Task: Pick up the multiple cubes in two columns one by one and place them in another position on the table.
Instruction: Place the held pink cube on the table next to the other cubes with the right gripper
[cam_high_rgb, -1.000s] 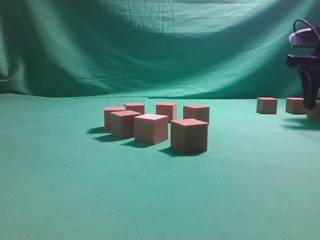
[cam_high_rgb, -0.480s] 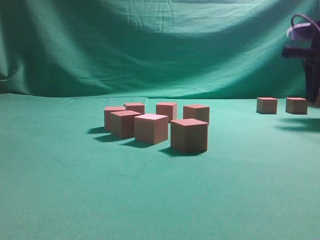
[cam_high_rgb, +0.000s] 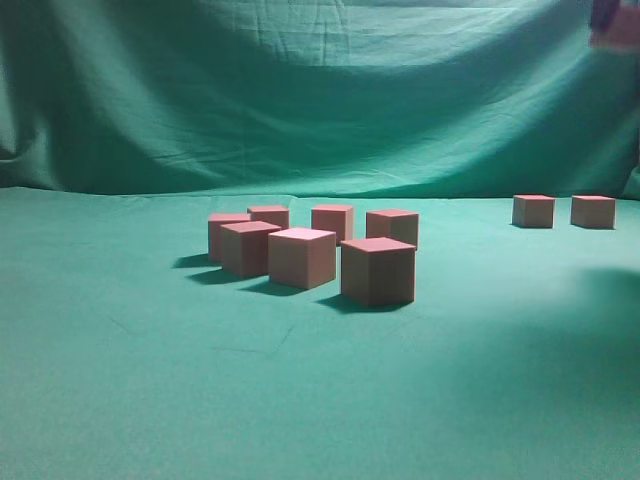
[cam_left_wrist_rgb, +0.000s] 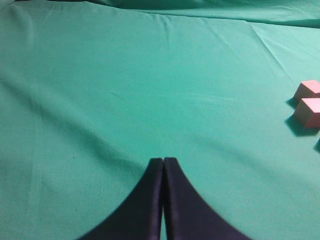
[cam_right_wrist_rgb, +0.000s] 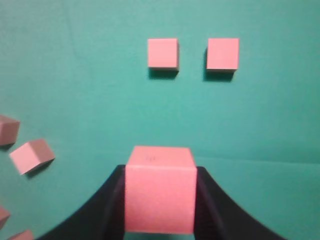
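Mostly cropped right tool (cam_right_wrist_rgb: 159, 200) gripping cube (cam_right_wrist_rgb: 159, 187)

Cube cluster (cam_high_rgb: 312, 250) blocks centre; table (cam_high_rgb: 120, 380) front open

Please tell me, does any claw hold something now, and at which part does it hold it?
The right claw holds one cube, gripped by its two opposite side faces, above the table. The left claw is shut and holds nothing.
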